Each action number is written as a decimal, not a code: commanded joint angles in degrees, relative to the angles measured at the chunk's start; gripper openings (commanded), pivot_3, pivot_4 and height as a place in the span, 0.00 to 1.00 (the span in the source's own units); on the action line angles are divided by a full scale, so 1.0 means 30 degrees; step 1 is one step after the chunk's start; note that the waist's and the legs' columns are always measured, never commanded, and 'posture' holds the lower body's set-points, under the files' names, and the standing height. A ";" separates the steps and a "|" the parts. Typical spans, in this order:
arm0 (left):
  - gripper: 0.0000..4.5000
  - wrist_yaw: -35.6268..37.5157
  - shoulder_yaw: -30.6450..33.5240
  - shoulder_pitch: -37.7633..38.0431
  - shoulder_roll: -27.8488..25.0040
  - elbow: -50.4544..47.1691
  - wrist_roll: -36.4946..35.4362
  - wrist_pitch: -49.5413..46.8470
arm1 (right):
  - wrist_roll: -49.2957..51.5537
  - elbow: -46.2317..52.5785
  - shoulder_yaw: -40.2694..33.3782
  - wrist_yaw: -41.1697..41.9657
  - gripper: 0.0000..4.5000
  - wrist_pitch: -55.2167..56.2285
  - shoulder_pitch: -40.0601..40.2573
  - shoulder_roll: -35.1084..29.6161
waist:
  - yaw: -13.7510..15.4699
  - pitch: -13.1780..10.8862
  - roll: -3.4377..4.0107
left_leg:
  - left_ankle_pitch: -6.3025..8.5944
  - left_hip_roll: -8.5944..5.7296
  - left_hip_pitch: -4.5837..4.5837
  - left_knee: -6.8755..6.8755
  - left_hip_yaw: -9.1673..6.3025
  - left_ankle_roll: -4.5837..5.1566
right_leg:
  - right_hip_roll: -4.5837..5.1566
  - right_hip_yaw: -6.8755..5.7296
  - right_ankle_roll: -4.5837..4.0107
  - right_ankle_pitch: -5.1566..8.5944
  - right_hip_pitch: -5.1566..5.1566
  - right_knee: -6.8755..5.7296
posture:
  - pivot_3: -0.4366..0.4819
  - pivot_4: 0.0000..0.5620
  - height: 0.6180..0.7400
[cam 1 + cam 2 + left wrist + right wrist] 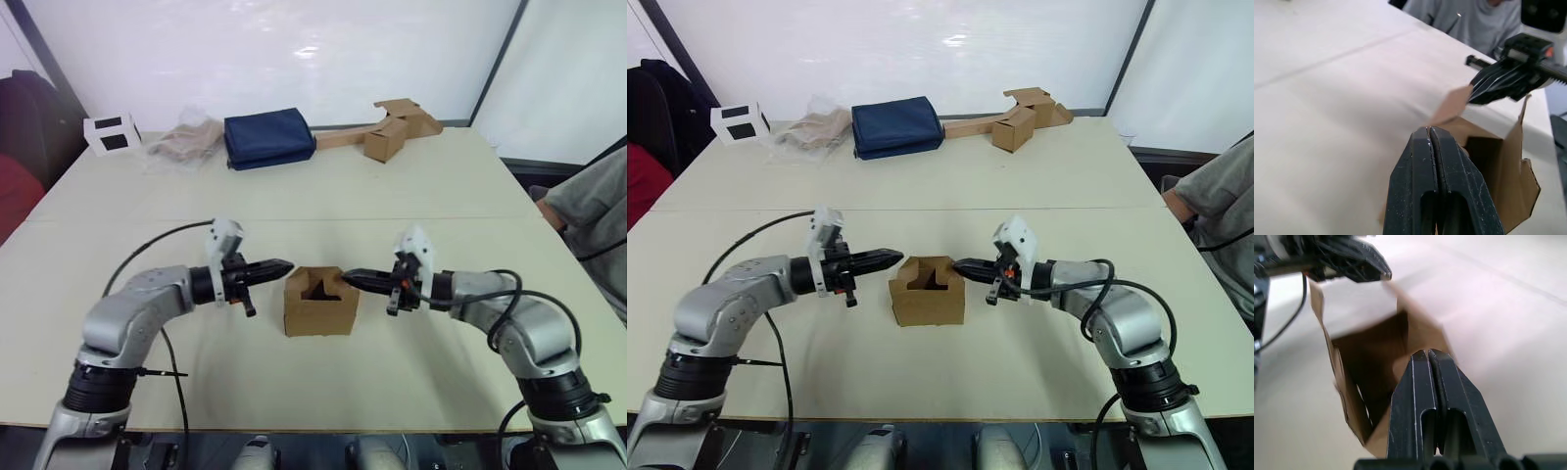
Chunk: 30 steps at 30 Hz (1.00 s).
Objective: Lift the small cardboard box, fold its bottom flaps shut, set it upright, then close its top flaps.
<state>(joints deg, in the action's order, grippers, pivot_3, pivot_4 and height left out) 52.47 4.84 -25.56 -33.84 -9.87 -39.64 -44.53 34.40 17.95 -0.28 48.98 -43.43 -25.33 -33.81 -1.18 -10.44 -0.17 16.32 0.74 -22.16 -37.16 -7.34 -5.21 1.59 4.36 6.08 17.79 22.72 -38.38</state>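
The box (320, 302) is sitting open-topped on the desk (392, 196), squarely between the left end effector (284, 265) and right end effector (350, 278), both pinched closed, pointing inward, equally near.

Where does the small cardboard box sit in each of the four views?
Left eye view: box at lower centre on the table, between the two gripper tips.
Right eye view: box just left of centre, again between the tips.
Left wrist view: box beyond the shut left gripper.
Right wrist view: box behind the shut right gripper.
Shared landmark: the box's open top.
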 commanded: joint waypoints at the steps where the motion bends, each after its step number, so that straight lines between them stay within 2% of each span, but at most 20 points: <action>1: 0.00 0.0190 0.1181 -0.1613 -0.0130 0.2179 -0.0279 0.0473 | 0.1975 0.0985 -0.1827 -0.0269 0.00 -0.0909 -0.0727 -0.0218 | 0.0049 0.0000 0.0000 | 0.0000 0.0000 -0.0001 0.0000 -0.0001 0.0000 | 0.0001 -0.0002 0.0000 0.0000 -0.0001 0.0000 | 0.48 0.27 1.00; 3: 0.00 0.0575 0.0601 -0.2498 -0.0246 0.3987 0.0849 0.1494 | 0.3074 0.1259 -0.2398 -0.0213 0.00 -0.1751 -0.1121 -0.0460 | 0.0080 -0.0001 -0.0001 | -0.0001 -0.0005 -0.0009 -0.0012 -0.0012 -0.0001 | 0.0005 -0.0022 0.0000 0.0000 -0.0009 0.0007 | 0.48 0.27 1.00; 5: 0.00 0.1382 -0.0923 -0.3208 -0.0352 0.5924 0.2612 0.2951 | 0.4516 0.2148 -0.2546 -0.0038 0.00 -0.2903 -0.1421 -0.0832 | 0.0069 -0.0001 -0.0001 | 0.0000 -0.0010 -0.0014 -0.0012 -0.0010 0.0000 | 0.0010 -0.0021 0.0001 -0.0001 -0.0013 0.0015 | 0.48 0.27 1.00; 10: 0.00 0.2983 -0.2893 -0.4699 0.0658 1.0398 0.4914 0.5431 | 0.6133 0.4747 -0.1485 -0.0445 0.00 -0.4462 -0.1249 -0.1413 | -0.0017 -0.0001 0.0003 | 0.0000 -0.0007 -0.0015 0.0010 -0.0012 0.0001 | 0.0002 -0.0019 0.0000 -0.0001 -0.0001 0.0030 | 0.48 0.27 1.00; 16: 0.00 0.4968 -0.3754 -0.6123 0.2065 1.4920 0.6281 0.7356 | 0.4165 0.7377 0.1291 -0.0537 0.00 -0.4021 0.0322 -0.3122 | -0.0002 -0.0005 -0.0007 | 0.0000 -0.0010 -0.0050 -0.0006 -0.0018 0.0001 | 0.0001 -0.0027 0.0000 -0.0001 0.0022 0.0024 | 0.48 0.27 1.00; 18: 0.00 0.5994 -0.4311 -0.6378 0.2428 1.5818 0.6852 0.8035 | 0.4904 0.7324 0.1029 -0.0749 0.00 -0.4097 0.0669 -0.2722 | -0.0003 -0.0006 -0.0008 | 0.0000 -0.0009 -0.0052 -0.0008 -0.0019 0.0001 | -0.0001 -0.0026 0.0001 -0.0001 0.0026 0.0022 | 0.48 0.27 1.00; 21: 0.00 0.6935 -0.4476 -0.6842 0.3096 1.6784 0.7103 0.8268 | 0.3945 0.7231 0.1562 -0.0722 0.00 -0.3578 0.0618 -0.3047 | -0.0002 -0.0006 -0.0009 | 0.0000 -0.0010 -0.0051 -0.0016 -0.0019 0.0001 | 0.0000 -0.0029 0.0001 -0.0001 0.0021 0.0019 | 0.48 0.27 1.00; 25: 0.00 0.7420 -0.4470 -0.7145 0.3641 1.7490 0.7585 0.8754 | 0.2250 0.6838 0.2649 -0.0681 0.00 -0.2495 0.0416 -0.3220 | -0.0060 -0.0007 -0.0011 | 0.0000 -0.0009 -0.0056 -0.0016 -0.0024 0.0001 | -0.0005 -0.0031 0.0001 -0.0001 0.0027 0.0019 | 0.48 0.27 1.00; 30: 0.00 0.7717 -0.4208 -0.7167 0.4004 1.7725 0.7828 0.9079 | 0.1255 0.5488 0.3411 -0.0765 0.00 -0.1465 -0.0071 -0.2177 | -0.0124 -0.0007 -0.0011 | 0.0000 -0.0009 -0.0053 -0.0016 -0.0028 0.0001 | -0.0006 -0.0031 0.0001 -0.0001 0.0027 0.0015 | 0.48 0.27 1.00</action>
<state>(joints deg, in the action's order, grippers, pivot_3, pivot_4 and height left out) 75.07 -8.83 -45.93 -21.77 43.53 -16.41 -18.21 39.68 34.51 9.62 46.50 -49.77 -24.21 -40.65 -1.55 -10.46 -0.20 16.32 0.71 -22.32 -37.21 -7.42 -5.21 1.58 4.27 6.08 17.79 22.80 -38.34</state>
